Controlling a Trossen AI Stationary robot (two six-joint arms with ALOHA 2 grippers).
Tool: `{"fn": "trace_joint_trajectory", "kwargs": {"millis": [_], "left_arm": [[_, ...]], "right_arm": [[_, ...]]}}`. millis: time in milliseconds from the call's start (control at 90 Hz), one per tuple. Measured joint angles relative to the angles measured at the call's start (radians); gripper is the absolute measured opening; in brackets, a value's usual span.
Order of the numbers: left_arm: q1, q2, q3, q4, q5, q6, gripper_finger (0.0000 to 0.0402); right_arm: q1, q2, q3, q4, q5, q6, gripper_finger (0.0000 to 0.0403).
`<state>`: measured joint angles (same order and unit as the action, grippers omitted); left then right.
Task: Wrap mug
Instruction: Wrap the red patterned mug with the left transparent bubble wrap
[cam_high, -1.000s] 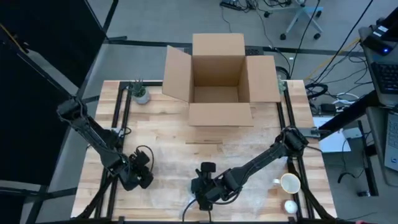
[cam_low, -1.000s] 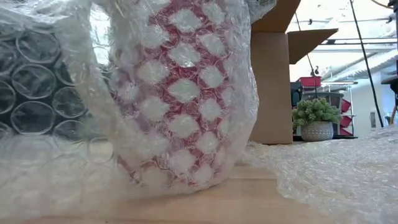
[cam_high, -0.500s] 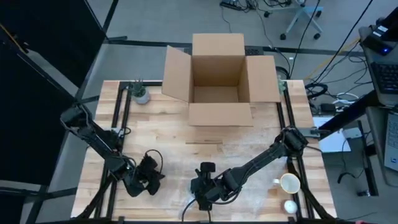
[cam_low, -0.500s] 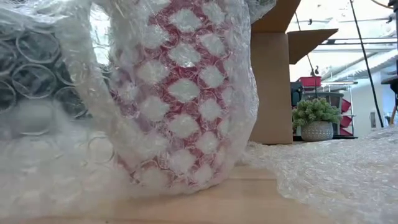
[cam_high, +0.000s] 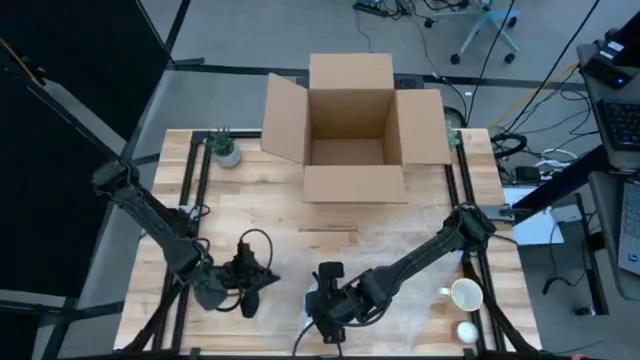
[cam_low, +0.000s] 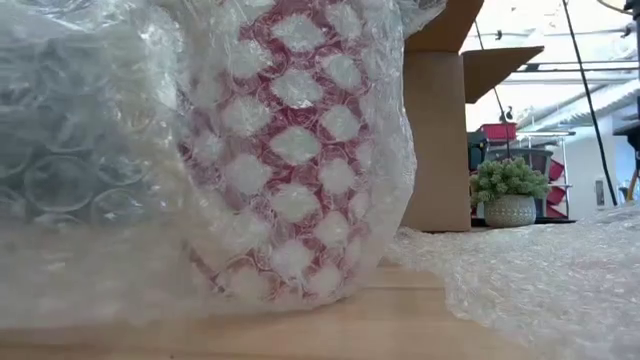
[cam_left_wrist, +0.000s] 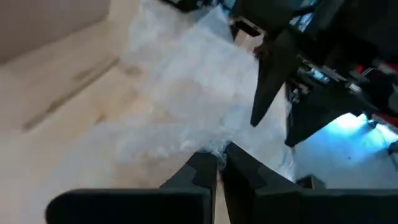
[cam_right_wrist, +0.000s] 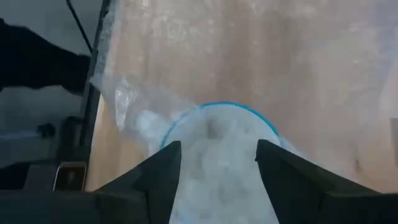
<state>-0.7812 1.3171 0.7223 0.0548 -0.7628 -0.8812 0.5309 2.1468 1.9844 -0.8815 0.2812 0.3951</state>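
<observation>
1. Lower left of the high view: the left arm's jaws (cam_high: 252, 287) sit low over the surface (cam_high: 260, 215), reaching toward the picture's middle. Its wrist view shows the fingers (cam_left_wrist: 202, 169) pressed together on an edge of the bubble wrap (cam_left_wrist: 186, 106), so it is pinching the sheet.
2. Lower middle of the high view: the right arm's jaws (cam_high: 327, 312) stand just right of the left ones, near the front edge. In the right wrist view the fingers (cam_right_wrist: 158, 171) are spread wide on either side of the mug (cam_right_wrist: 217, 134), whose blue rim shows through the wrap. I cannot tell whether they touch it.
3. The mug stands upright, its long axis vertical. In the low view its red and white body (cam_low: 290, 150) fills the left and middle of the frame, already under wrap, with a loose fold bunched at its left.
4. The coming move likely turns on this: the held edge lies left of the mug, so the left arm is the nearer one to carry it across.
5. Upper middle of the high view: an open cardboard box (cam_high: 350, 125), well apart, with a small potted plant (cam_high: 226, 150) to its left.
6. Lower right: a white cup (cam_high: 465, 295), near the right arm but not in the way.
</observation>
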Motion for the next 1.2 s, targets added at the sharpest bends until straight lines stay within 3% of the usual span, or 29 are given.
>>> {"fn": "trace_joint_trajectory", "kwargs": {"millis": [167,344,456,811,1200], "left_arm": [[0.025,0.001,0.0,0.071,0.012,0.069,0.0002],[0.038,0.004,0.0,0.13,0.03,0.135,0.0002],[0.051,0.015,0.0,0.121,0.031,0.138,0.0002],[0.089,0.055,0.0,0.172,0.087,0.14,0.0002],[0.128,0.188,0.0,0.351,0.176,0.199,0.0002]], "right_arm": [[0.014,-0.001,0.101,-0.225,0.001,0.061,0.0196],[0.075,-0.002,0.115,-0.333,0.009,0.187,0.0196],[0.114,-0.003,0.057,-0.269,0.03,0.261,0.0196],[0.117,-0.001,-0.143,-0.002,0.301,0.247,0.0196],[0.066,-0.002,-0.195,0.199,0.323,0.162,0.0196]]}}
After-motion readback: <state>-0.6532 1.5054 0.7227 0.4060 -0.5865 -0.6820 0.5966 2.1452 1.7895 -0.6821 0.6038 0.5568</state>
